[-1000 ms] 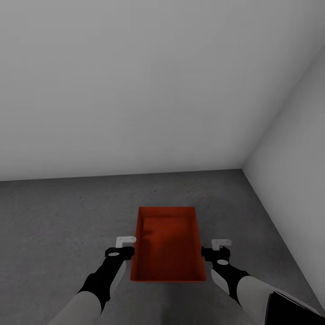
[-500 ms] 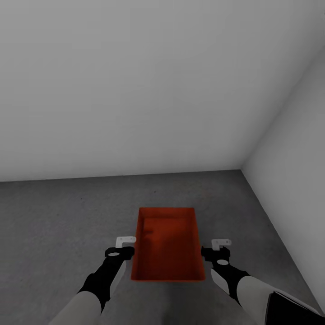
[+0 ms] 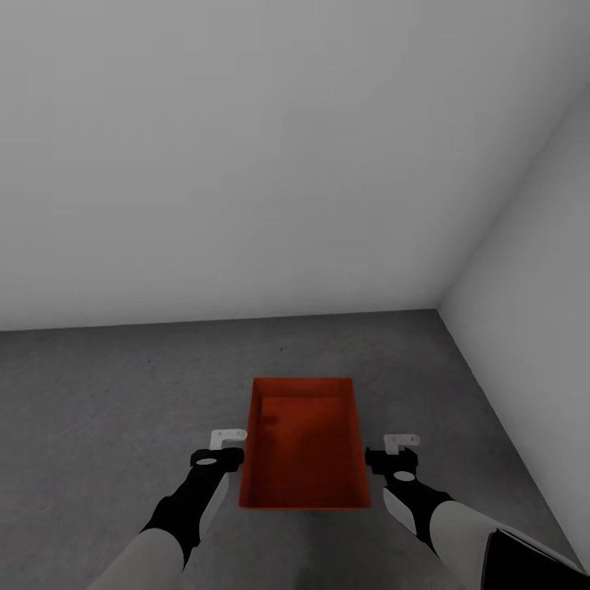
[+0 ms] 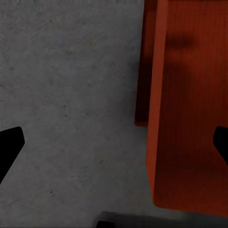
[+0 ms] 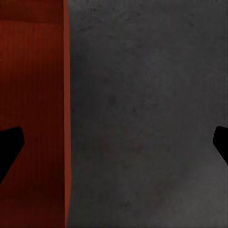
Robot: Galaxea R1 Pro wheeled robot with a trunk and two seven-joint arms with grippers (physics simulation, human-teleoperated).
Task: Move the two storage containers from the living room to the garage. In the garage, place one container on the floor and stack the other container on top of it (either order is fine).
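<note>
An orange-red storage container (image 3: 303, 447) sits open-top on another on the dark grey garage floor (image 3: 106, 393), between my two grippers. In the left wrist view its near wall (image 4: 190, 118) stands above a second, lower orange wall (image 4: 141, 71), so one container appears to be stacked on the other. My left gripper (image 3: 225, 447) is open just off the container's left wall. My right gripper (image 3: 399, 451) is open just off its right wall. In the wrist views, the left gripper (image 4: 114, 145) and right gripper (image 5: 114, 145) each straddle a side wall (image 5: 33, 95) without touching it.
White walls (image 3: 246, 164) meet in a corner at the right rear (image 3: 442, 307), a short way behind the container. Bare concrete stretches out to the left and in front of the stack.
The container's outline in the head view has shrunk slightly, as my head camera rose a little. Neither arm has moved.
</note>
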